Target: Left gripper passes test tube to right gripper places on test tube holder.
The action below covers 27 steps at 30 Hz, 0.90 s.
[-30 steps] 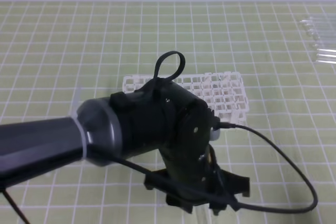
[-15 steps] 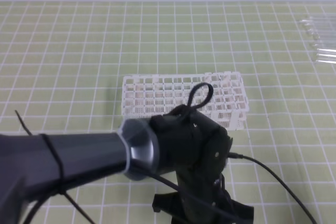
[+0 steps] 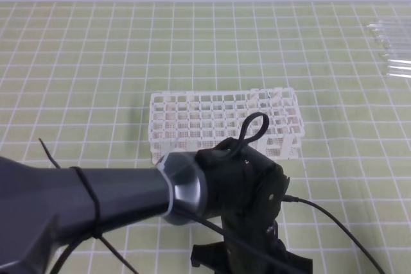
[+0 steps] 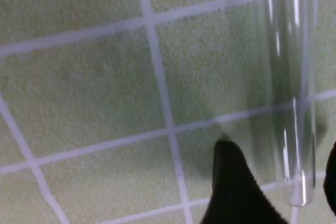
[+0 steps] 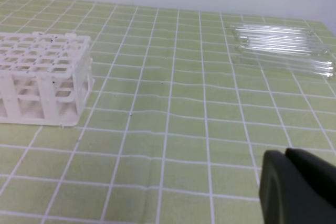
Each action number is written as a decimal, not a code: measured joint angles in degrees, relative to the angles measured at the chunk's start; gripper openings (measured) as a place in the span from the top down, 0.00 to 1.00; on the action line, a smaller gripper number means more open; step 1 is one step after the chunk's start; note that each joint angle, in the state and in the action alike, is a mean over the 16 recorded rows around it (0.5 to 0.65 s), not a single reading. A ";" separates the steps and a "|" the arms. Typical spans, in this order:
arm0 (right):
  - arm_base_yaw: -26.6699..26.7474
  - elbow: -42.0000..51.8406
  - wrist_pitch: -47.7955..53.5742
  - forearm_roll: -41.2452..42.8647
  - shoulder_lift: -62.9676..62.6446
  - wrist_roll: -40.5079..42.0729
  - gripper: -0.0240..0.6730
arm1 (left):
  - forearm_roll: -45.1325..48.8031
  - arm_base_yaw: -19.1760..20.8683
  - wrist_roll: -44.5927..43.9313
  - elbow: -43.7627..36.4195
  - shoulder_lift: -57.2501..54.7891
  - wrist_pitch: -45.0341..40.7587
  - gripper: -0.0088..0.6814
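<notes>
Test tube (image 4: 291, 87): slim clear glass, lying flat on the green gridded mat (image 3: 96, 62), running top to bottom of the left wrist view with one end low at the frame's right; bright highlights run along its length. In the high view its spot near the front edge of the mat is hidden under the arm. Left gripper (image 4: 283, 192): black, low over the mat; one finger (image 4: 233, 187) stands just left of the tube, the other shows as a dark sliver at the frame's right edge, so the jaws straddle the tube with a gap on the left side. Test tube holder (image 3: 225, 120): white lattice rack, mid-mat. Right gripper (image 5: 296, 184): only a black tip visible; jaw state cannot be told. Bunch of clear tubes (image 5: 283, 48): far right corner of the mat.
</notes>
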<state>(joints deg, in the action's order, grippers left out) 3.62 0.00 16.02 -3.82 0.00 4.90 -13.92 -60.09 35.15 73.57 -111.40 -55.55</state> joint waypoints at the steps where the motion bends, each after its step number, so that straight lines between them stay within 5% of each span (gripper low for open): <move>1: 0.00 0.00 0.00 0.00 0.00 0.01 0.97 | -0.05 0.00 -0.01 0.00 -0.07 -0.01 0.95; 15: 0.00 0.00 0.00 0.00 0.00 0.09 0.97 | 1.95 -0.05 -1.29 0.02 1.97 -0.02 0.98; 27: 0.00 0.00 0.00 0.00 0.00 0.09 0.97 | 15.48 -1.40 -2.58 -4.24 13.81 3.98 0.98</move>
<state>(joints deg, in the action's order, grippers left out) 3.62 0.00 16.02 -3.82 0.00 4.98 1.56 -61.50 32.58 69.33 -97.60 -51.57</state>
